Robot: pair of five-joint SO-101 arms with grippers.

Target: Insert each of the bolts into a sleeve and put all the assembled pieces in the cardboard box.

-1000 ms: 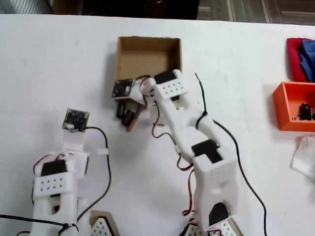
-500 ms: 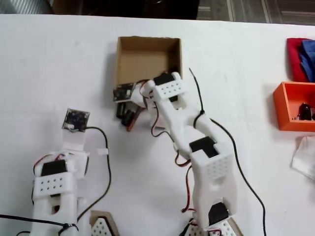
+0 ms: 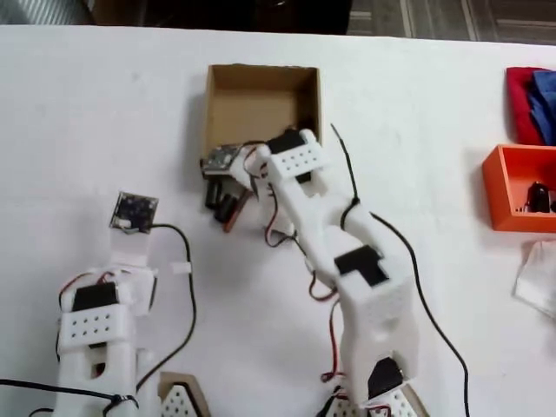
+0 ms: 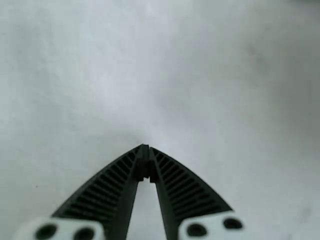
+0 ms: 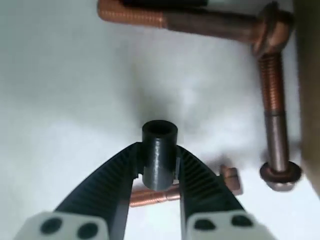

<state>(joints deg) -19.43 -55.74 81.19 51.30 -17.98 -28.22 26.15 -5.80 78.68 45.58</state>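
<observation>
Black sleeve (image 5: 159, 152) between right fingers (image 5: 201, 184)

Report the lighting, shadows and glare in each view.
High view: the white table is evenly bright, with only faint shadows beside the cardboard box. Right wrist view: a soft grey shadow lies on the table beyond the black sleeve in the right claw; the copper bolts show a dull sheen, no glare. Left wrist view: the left claw sits over unevenly shaded table.

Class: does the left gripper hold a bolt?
No, the left gripper is shut on nothing, its tips together above the white table.
</observation>
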